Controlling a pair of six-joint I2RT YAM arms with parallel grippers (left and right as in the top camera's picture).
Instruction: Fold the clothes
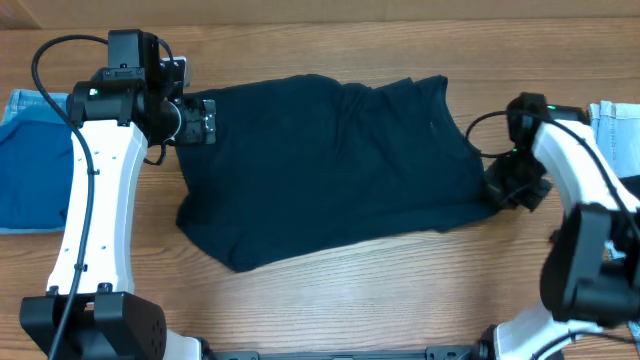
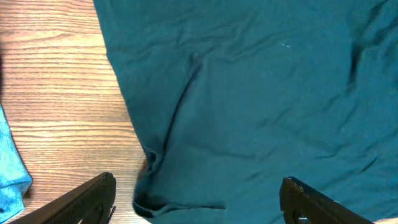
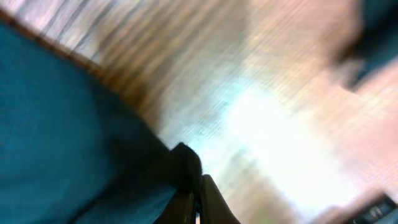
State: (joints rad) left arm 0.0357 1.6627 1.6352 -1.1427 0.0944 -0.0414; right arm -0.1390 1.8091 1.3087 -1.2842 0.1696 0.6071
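Note:
A dark teal T-shirt (image 1: 330, 165) lies spread across the middle of the wooden table. My left gripper (image 1: 205, 122) is open at the shirt's upper left corner; in the left wrist view its fingers (image 2: 198, 200) straddle the shirt's folded hem corner (image 2: 152, 186) without touching it. My right gripper (image 1: 497, 190) is at the shirt's right edge and is shut on a pinch of the fabric; the blurred right wrist view shows its fingers (image 3: 196, 202) closed together with dark cloth (image 3: 68, 143) bunched at them.
A folded blue garment (image 1: 30, 160) lies at the table's left edge, also showing in the left wrist view (image 2: 9, 168). A light denim piece (image 1: 615, 125) lies at the far right. Bare wood runs along the front edge.

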